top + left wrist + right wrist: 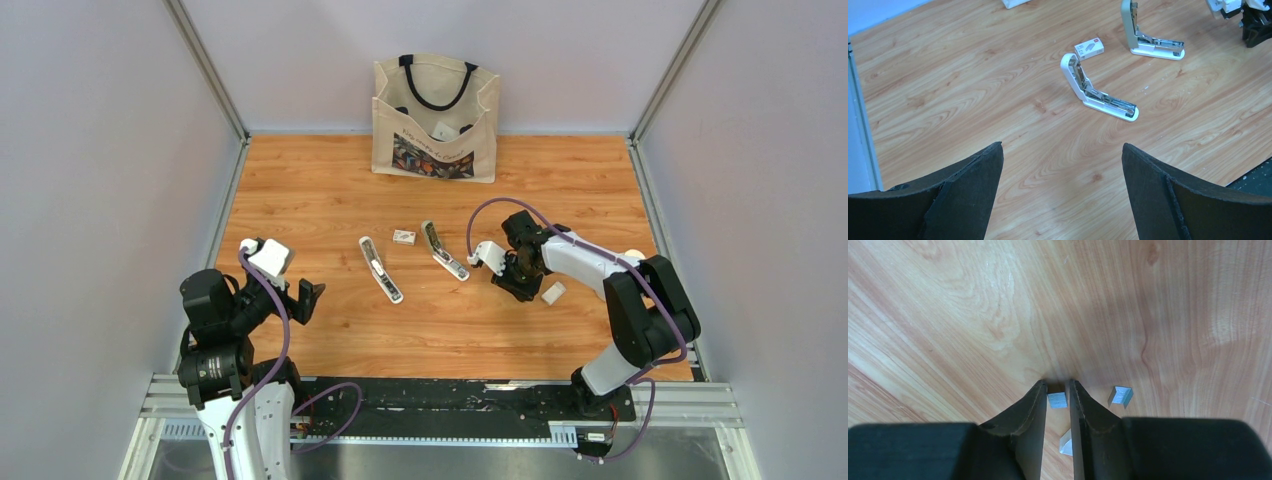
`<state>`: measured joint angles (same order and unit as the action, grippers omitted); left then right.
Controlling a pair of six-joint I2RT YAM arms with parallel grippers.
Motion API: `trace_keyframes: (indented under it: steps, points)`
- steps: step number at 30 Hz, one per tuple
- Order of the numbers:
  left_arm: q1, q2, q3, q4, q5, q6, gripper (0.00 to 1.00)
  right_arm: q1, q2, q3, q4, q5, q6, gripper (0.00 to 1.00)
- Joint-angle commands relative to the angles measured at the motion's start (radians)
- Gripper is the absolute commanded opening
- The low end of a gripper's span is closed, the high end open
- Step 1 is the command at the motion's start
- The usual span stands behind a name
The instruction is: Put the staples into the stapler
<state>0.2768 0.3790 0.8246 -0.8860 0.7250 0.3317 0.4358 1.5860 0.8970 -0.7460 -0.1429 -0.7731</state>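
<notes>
Two white staplers lie swung open on the wooden table: one (380,268) mid-left, one (443,250) to its right. Both show in the left wrist view, the nearer (1098,92) and the farther (1148,40). My right gripper (1057,385) points down at the table right of the staplers (515,275), its jaws closed to a narrow gap around a short grey strip of staples (1057,399) at the fingertips. Two more loose strips lie beside it, one to the right (1120,395) and one under the fingers (1066,442). My left gripper (1062,150) is open and empty above the table's near left (310,298).
A small white staple box (404,237) lies between the staplers' far ends, also in the left wrist view (1089,48). A small white piece (553,292) lies right of the right gripper. A canvas tote bag (436,120) stands at the back wall.
</notes>
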Motion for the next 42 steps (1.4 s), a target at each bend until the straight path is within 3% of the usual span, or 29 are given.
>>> trace_keyframes:
  steps: [1,11,31,35,42]
  points:
    - [0.013,-0.006,-0.004,0.021,0.022,-0.003,0.96,0.003,0.008,-0.020,0.016,-0.017,-0.029,0.25]
    - [0.016,-0.011,-0.005,0.022,0.027,-0.002,0.96,0.003,-0.001,-0.018,0.017,-0.015,-0.026,0.17]
    - [0.018,-0.009,-0.005,0.022,0.028,-0.003,0.96,0.004,-0.078,0.025,0.022,-0.080,0.040,0.13]
    - [0.019,-0.009,-0.004,0.021,0.028,0.000,0.96,0.007,-0.072,0.020,0.017,-0.037,-0.007,0.21]
    - [0.019,-0.009,-0.005,0.019,0.030,0.000,0.96,-0.035,-0.087,0.014,-0.006,0.083,-0.181,0.27]
